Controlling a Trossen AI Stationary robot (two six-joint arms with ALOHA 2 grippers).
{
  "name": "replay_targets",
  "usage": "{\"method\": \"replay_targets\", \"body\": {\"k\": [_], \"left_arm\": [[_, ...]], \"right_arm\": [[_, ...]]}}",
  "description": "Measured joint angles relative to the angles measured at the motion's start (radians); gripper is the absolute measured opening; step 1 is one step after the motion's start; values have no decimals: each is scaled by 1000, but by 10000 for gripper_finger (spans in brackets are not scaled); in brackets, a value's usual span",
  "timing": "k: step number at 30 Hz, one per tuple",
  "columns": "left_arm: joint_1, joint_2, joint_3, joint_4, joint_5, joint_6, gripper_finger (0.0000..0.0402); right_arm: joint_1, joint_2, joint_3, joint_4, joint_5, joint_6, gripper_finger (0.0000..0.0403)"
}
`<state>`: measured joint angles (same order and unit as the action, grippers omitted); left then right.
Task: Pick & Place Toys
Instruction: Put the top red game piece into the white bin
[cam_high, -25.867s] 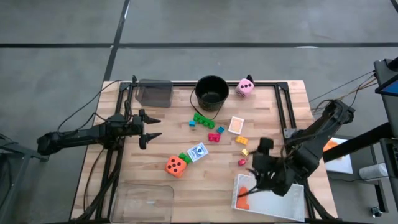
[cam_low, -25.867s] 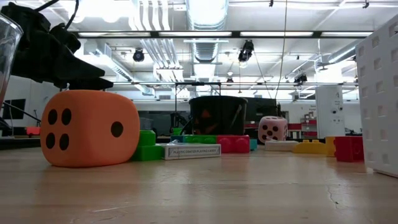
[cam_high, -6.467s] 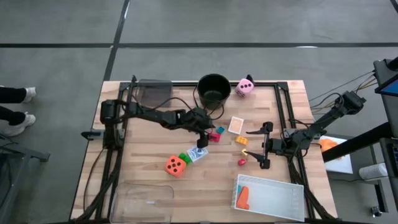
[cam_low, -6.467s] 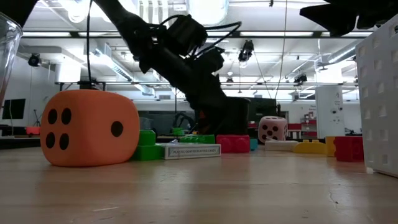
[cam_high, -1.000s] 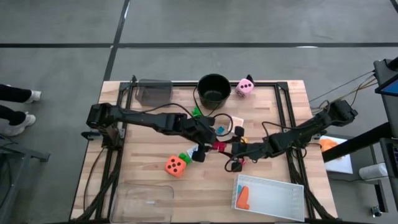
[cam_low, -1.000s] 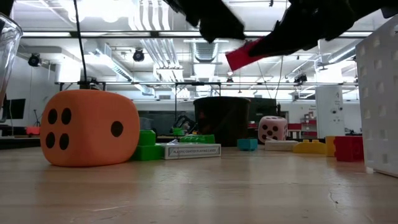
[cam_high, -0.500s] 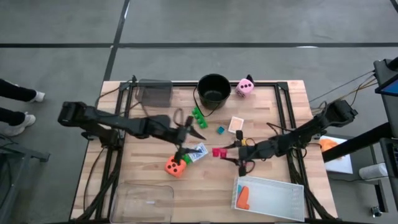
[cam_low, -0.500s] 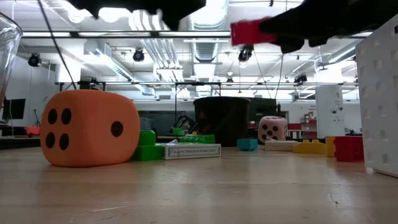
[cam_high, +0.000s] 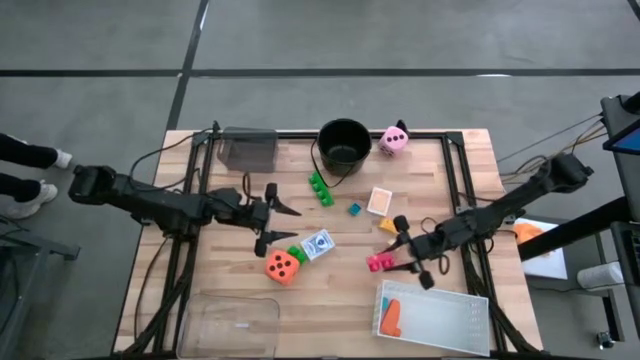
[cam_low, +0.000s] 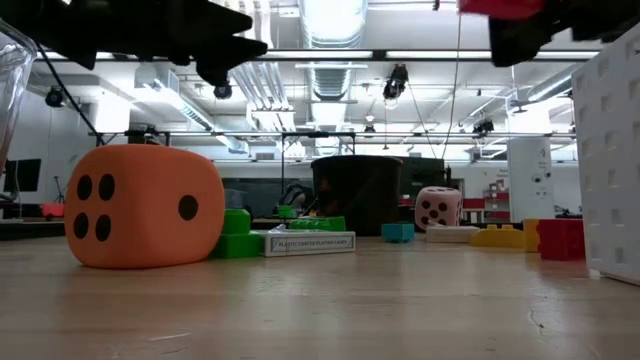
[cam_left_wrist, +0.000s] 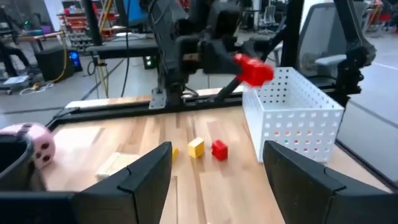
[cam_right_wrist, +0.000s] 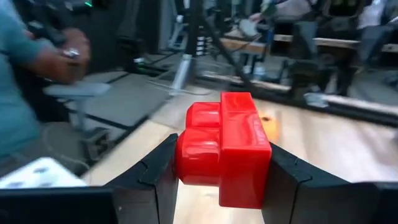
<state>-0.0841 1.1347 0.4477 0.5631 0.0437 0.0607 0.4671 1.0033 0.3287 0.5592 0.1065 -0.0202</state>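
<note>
My right gripper (cam_high: 392, 264) is shut on a red brick (cam_high: 379, 263), held in the air just beyond the far left corner of the white tray (cam_high: 440, 318). The brick fills the right wrist view (cam_right_wrist: 224, 149) and shows at the top of the low view (cam_low: 500, 8). My left gripper (cam_high: 276, 228) is open and empty above the table's left half, near the orange die (cam_high: 283, 266). On the table lie a card pack (cam_high: 318, 243), green bricks (cam_high: 320, 188), a small blue brick (cam_high: 354, 208), a yellow brick (cam_high: 390, 226) and a pink die (cam_high: 394, 140). My right gripper pinches the red brick by two opposite sides (cam_right_wrist: 183, 155) between its two fingers (cam_right_wrist: 155, 180). The fingers come about level from the table's right side, pointing left. The brick is lifted clear of the table.
A black bucket (cam_high: 342, 145) stands at the far middle, a dark clear tray (cam_high: 248, 148) at the far left, a clear tray (cam_high: 235, 325) at the near left. The white tray holds an orange piece (cam_high: 392, 318). An orange card (cam_high: 379, 201) lies at mid-table. A person stands off the table's left.
My right gripper has carried the red brick from mid-table toward the right and near edges, up to the white tray's corner, the brick staying clear of the table. My left gripper has drawn back from the brick toward the table's left edge, open.
</note>
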Motion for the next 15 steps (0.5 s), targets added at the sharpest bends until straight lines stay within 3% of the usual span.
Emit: {"method": "replay_targets", "body": {"k": [8, 15], "left_arm": [[0, 6, -15, 9, 0, -11, 253], [0, 6, -16, -3, 0, -17, 253]], "right_arm": [[69, -176, 51, -309, -71, 238, 158], [183, -167, 124, -476, -74, 481, 158]]}}
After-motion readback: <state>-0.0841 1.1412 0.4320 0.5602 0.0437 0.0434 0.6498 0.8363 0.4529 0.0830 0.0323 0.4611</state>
